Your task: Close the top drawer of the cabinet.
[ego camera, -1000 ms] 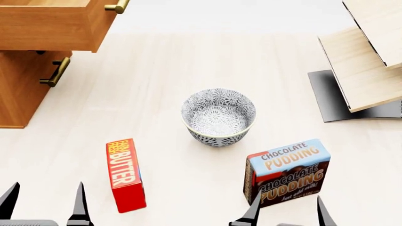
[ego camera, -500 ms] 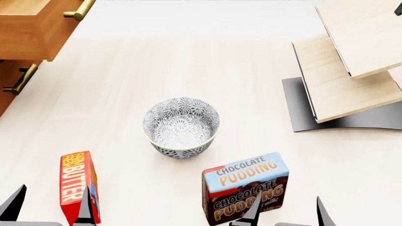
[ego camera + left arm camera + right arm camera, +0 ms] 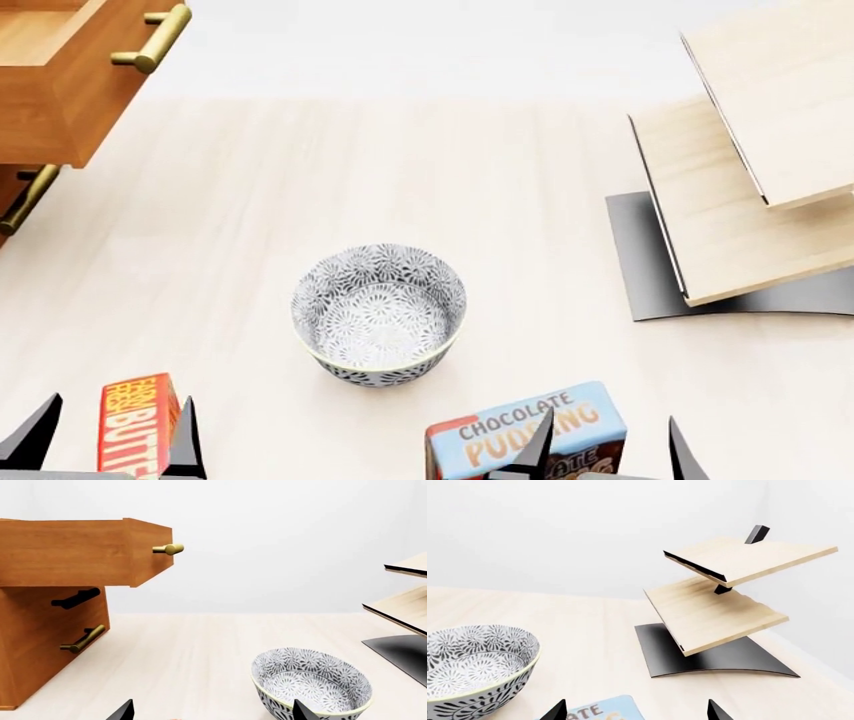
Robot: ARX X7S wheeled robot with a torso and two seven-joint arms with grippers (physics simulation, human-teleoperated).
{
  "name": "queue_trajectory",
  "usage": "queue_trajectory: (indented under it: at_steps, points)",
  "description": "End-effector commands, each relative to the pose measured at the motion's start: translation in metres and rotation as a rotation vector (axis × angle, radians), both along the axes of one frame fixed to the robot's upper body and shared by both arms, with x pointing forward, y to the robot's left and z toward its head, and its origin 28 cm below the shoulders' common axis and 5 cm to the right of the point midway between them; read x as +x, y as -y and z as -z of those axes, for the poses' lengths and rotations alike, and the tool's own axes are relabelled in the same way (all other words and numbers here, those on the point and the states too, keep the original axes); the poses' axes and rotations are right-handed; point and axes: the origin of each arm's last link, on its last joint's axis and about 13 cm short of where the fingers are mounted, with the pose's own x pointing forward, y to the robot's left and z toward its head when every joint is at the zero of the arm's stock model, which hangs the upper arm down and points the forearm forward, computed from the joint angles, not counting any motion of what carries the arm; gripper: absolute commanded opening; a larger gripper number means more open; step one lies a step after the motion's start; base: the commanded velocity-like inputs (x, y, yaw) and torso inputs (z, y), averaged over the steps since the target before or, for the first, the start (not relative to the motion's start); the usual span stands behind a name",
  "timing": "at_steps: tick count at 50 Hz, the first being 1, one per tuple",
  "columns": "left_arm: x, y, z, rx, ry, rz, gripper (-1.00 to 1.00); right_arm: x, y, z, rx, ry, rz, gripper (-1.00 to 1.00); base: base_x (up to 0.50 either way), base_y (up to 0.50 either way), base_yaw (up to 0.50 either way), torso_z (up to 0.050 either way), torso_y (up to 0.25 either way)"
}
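Both grippers hang low at the table's near edge, left gripper (image 3: 107, 440) and right gripper (image 3: 607, 448) each with fingers spread, pinching nothing. Way off at the far-left corner, the top drawer (image 3: 80, 552) juts open from the cabinet (image 3: 47, 640), untouched.

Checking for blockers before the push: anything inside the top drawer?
The top drawer stands open; the visible strip of its interior is bare wood. The rest lies outside the head view, and its side wall hides the inside from the left wrist.
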Motion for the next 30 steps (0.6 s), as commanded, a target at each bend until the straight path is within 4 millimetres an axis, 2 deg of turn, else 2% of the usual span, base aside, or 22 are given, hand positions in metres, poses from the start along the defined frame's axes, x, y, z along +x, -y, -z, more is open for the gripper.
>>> queue_trajectory:
  at_steps: [1,30]
  points:
    - [0.0012,0.0002,0.0010,0.003,-0.003,0.001,1.00,0.0010,-0.0006,0.0012,-0.004,-0.006,-0.001,1.00,0.42,0.00,0.00,0.000,0.000]
    - [0.0014,-0.0002,0.0028,0.005,-0.004,-0.001,1.00,0.0003,-0.0005,0.0005,-0.008,-0.004,0.001,1.00,0.50,0.00,0.00,0.000,0.001]
